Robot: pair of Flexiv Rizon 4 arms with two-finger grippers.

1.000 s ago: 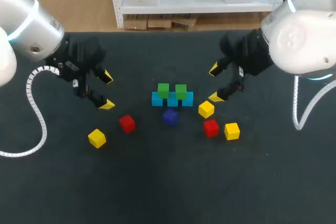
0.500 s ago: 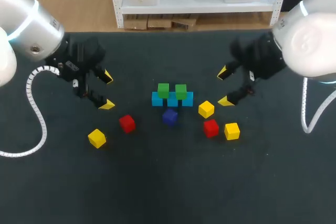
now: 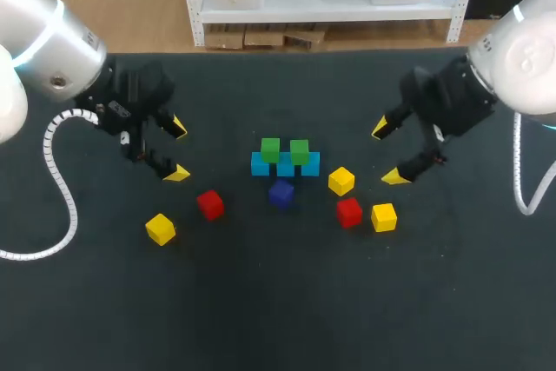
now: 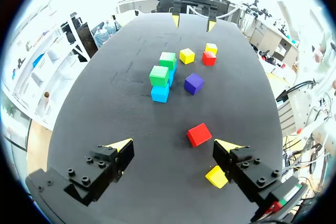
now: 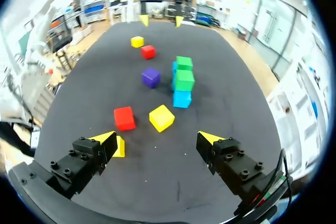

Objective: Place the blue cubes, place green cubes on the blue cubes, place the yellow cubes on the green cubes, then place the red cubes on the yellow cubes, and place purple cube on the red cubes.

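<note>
As I read the head view, my left gripper (image 3: 177, 150) fingers wide apart, clasping nothing, my right gripper (image 3: 388, 153) equally spread, empty, a yellow cube (image 3: 341, 181) near it, untouched

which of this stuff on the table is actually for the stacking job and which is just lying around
For the job:
blue cubes
green cubes, on the blue ones
yellow cubes, loose
red cubes, loose
purple cube, loose

Not for the job:
only the table itself
</note>
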